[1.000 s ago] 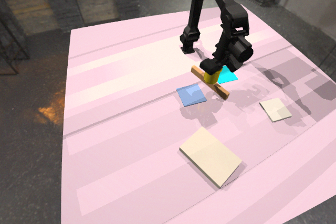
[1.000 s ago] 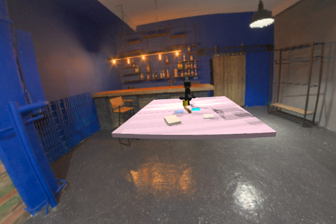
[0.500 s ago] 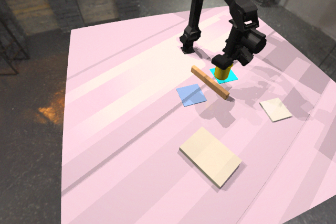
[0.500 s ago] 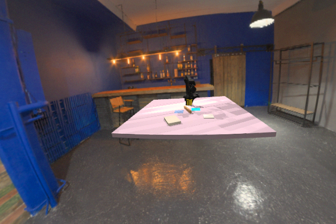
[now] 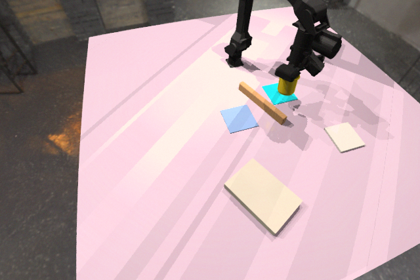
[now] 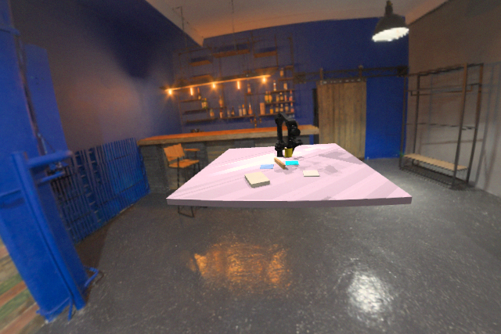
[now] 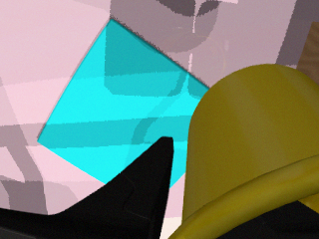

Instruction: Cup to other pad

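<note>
Cup (image 5: pixel 287 86) (image 6: pixel 288 152) (image 7: pixel 249 134): yellow, round-walled, with a thick rolled rim; gripped by the end effector (image 5: pixel 292 74), raised above the cyan pad (image 5: pixel 278 95) (image 6: pixel 292 163) (image 7: pixel 120 105). Blue pad (image 5: pixel 239 119) (image 6: pixel 267 167): square, flat on the table (image 5: pixel 152 168) (image 6: pixel 323 188) (image 7: pixel 60 60). Marbles: hidden from view.

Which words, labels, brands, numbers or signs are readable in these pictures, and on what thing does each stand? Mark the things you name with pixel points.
No text is readable.
The yellow round cup (image 5: pixel 287 87) (image 6: pixel 288 152) (image 7: pixel 249 129) shows no marking on its visible side.
The glass bottles on the wall shelves (image 6: pixel 250 109) are too small and blurred to tell whether they carry labels.
</note>
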`<act>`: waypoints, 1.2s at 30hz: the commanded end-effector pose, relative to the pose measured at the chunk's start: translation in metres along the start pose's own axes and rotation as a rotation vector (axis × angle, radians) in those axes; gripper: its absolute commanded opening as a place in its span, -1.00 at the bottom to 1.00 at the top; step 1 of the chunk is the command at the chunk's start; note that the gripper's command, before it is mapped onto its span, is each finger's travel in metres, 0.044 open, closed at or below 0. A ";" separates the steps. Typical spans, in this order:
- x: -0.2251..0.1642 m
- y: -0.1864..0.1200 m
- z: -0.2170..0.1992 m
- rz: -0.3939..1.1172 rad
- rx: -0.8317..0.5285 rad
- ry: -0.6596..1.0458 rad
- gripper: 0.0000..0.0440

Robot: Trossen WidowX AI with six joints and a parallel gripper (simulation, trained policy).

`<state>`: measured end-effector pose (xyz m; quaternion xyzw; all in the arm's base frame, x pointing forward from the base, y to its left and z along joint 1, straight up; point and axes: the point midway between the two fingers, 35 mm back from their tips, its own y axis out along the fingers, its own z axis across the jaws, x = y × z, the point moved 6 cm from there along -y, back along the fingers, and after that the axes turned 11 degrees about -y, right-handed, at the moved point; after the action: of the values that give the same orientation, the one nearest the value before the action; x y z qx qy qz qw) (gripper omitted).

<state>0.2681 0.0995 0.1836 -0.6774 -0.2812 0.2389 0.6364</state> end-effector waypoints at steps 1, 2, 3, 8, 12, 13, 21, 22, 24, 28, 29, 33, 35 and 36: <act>0.001 0.001 0.007 -0.012 -0.004 -0.002 -1.00; 0.001 0.002 0.010 -0.013 -0.005 -0.003 -1.00; 0.001 0.004 0.013 -0.015 -0.006 -0.004 -1.00; -0.001 0.013 0.023 -0.019 -0.012 -0.004 -1.00; -0.004 0.021 0.030 -0.023 -0.017 0.000 -1.00; -0.004 0.023 0.031 -0.024 -0.018 0.001 -1.00; -0.014 0.041 0.043 -0.020 -0.023 0.013 -0.98; -0.016 0.043 0.044 -0.018 -0.023 0.014 -0.97; -0.017 0.046 0.046 -0.024 -0.027 0.016 -0.94; -0.020 0.052 0.047 -0.038 -0.032 0.023 -0.91; -0.020 0.053 0.047 -0.041 -0.033 0.025 -0.90; -0.021 0.056 0.047 -0.059 -0.035 0.032 -0.83; -0.022 0.057 0.047 -0.069 -0.034 0.036 -0.78; -0.022 0.057 0.047 -0.074 -0.034 0.038 -0.75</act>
<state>0.2245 0.1173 0.1217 -0.6829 -0.2944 0.2054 0.6363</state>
